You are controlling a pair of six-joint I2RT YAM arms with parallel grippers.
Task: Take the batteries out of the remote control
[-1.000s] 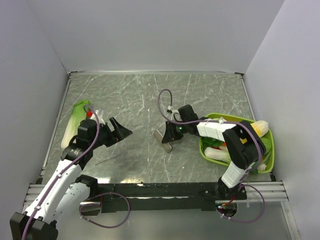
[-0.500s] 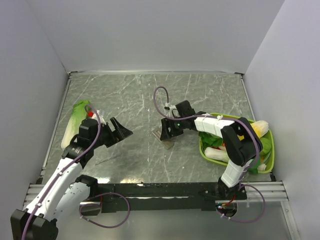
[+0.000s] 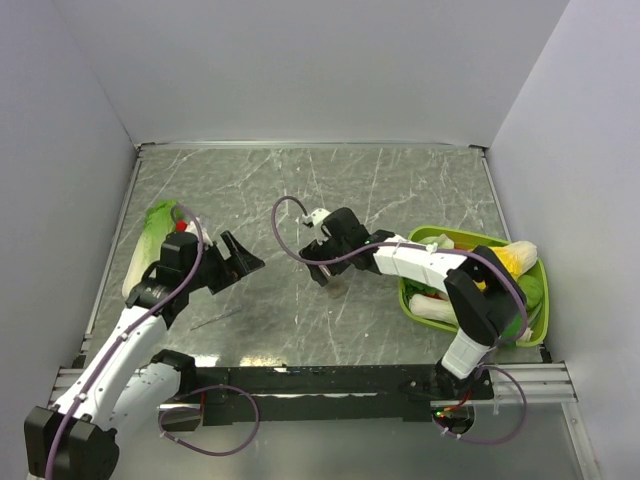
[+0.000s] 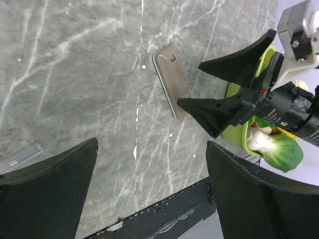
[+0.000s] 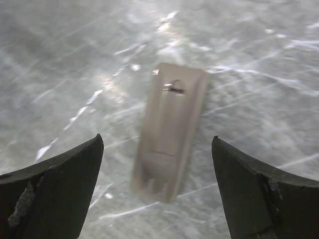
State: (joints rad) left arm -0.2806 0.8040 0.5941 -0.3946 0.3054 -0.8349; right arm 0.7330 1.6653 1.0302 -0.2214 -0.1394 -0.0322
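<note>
Right hand [image 4: 189, 83]: jaws spread wide, nothing in them, fingertips low over the desk [image 3: 400, 180]. Just ahead of it, in the gap between its fingers [image 5: 55, 189], lies the remote control [image 5: 169, 132], flat on the desk, grey-tan back face up, touching neither finger. No buttons show. A small latch notch sits at the end far from the hand, and no dark recess is visible, so the cover looks to be in place. No batteries in sight; presumably they are inside. The long axis runs away from the hand, with the far end leaning slightly to its right. The narrow width therefore lies across the closing line, and the jaws would meet the long edges. Left hand [image 4: 151, 143]: also spread wide and empty, well apart from the remote. From it the remote lies out ahead on a slant, notch end farthest, with the right hand's fingertips flanking the nearer end. Judgement: the right arm is much the nearer and already lined up. The left would have to reach across open desk to pin or pry.
</note>
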